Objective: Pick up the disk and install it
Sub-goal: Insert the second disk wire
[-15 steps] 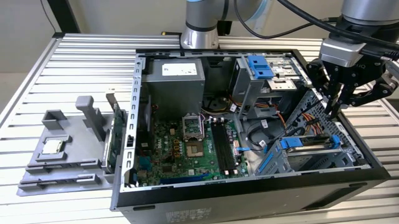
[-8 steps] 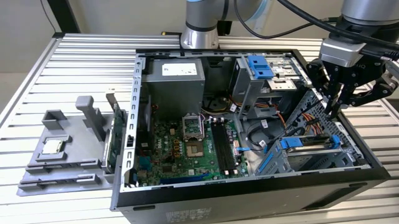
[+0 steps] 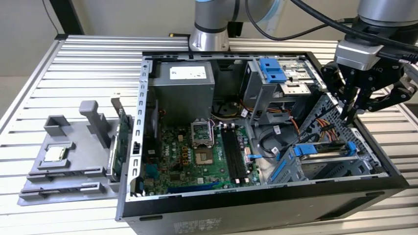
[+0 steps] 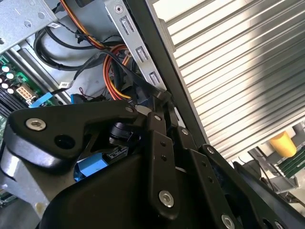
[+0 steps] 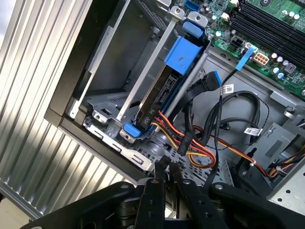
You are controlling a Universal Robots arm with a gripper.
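- An open black computer case [image 3: 261, 208] lies on a ribbed metal table [image 3: 78, 63].
- Inside the case, a grey power-supply box [image 3: 183, 93] sits next to a green motherboard [image 3: 196, 166].
- A grey plastic holder [image 3: 78, 178] stands just beside the case, on the exterior view's left, with a small square chip [image 3: 55, 153] on it.
- Orange, yellow and red cables [image 5: 200, 155] run inside the case.

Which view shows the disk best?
The first wrist view: the disk sits edge-on in the drive cage, close up, with its blue rail and connector end plain. The exterior view shows it smaller, seated in the cage. The second wrist view offers a blue sliver, probably its rail.
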